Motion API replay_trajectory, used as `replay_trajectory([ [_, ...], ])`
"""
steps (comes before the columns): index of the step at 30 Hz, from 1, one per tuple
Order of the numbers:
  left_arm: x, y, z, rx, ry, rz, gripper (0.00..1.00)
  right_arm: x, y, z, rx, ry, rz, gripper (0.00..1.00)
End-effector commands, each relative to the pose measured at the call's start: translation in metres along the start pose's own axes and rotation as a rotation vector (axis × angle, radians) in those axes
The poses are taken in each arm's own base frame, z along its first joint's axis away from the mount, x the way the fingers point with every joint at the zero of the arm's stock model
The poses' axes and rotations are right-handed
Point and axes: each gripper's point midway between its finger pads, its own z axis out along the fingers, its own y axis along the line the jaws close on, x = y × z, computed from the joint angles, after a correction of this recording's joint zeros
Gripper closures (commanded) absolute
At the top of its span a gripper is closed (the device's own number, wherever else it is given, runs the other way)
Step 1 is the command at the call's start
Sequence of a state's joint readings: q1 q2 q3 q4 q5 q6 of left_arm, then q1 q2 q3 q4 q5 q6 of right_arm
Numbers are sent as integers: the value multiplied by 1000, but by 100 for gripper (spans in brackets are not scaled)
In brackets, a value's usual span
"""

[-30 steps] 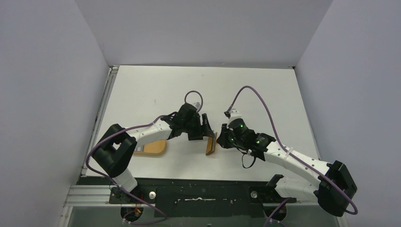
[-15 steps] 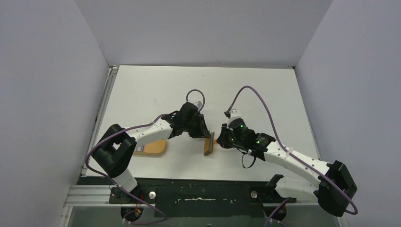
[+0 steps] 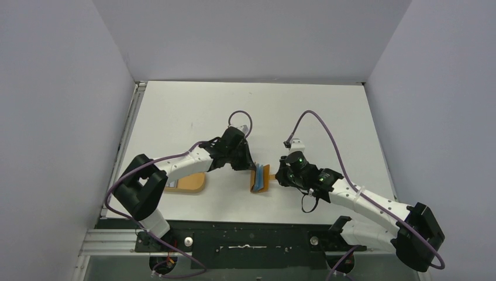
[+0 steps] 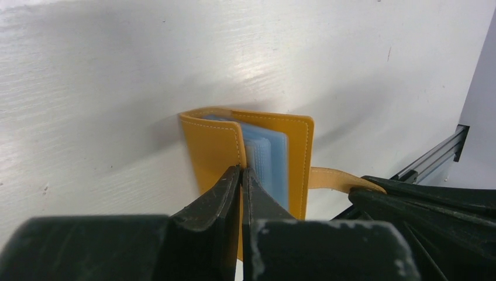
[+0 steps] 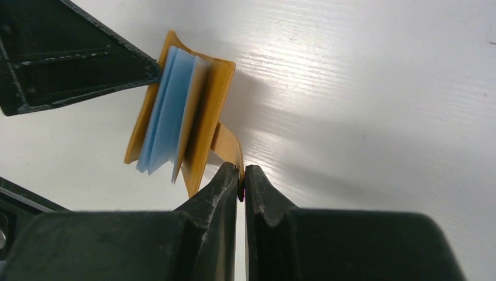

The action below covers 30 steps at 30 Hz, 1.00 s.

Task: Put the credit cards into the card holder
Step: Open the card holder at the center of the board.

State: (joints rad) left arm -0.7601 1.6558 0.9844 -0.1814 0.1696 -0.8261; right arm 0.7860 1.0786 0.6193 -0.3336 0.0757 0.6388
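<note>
The card holder, tan-orange leather, hangs open between my two grippers at the table's near middle. Its pale blue inner sleeves fan out between the covers. My left gripper is shut on the edge of the left cover. My right gripper is shut on the little closure tab that sticks out from the other cover. In the top view the left gripper and right gripper flank the holder. A pale card edge shows on the orange tray, mostly hidden under the left arm.
The orange oval tray lies at the near left, beneath the left forearm. A metal rail runs along the table's left edge. Grey walls enclose the table on three sides.
The left gripper has shut on the holder's left cover. The right gripper has drawn the tab rightward, and the holder has spread open so its blue sleeves show.
</note>
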Motion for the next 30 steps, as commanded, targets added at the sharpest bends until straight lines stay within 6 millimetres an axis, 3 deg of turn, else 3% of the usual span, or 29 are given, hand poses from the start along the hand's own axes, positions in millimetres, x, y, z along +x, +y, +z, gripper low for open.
replay_trajectory([
  [1, 4, 15, -10, -74, -2, 39, 100, -10, -12, -2, 63, -55, 24, 100],
  [13, 14, 48, -4, -205, 20, 39, 100, 17, -43, 5, 214, 31, 42, 99],
  [22, 16, 51, 0, -209, 24, 37, 100, 22, -54, -3, 258, 47, 42, 47],
  [27, 16, 46, 1, -184, 26, 36, 100, 4, -55, -25, 272, 1, 25, 37],
  [30, 16, 43, 0, -172, 26, 34, 100, -13, -40, -40, 212, -39, 5, 36],
])
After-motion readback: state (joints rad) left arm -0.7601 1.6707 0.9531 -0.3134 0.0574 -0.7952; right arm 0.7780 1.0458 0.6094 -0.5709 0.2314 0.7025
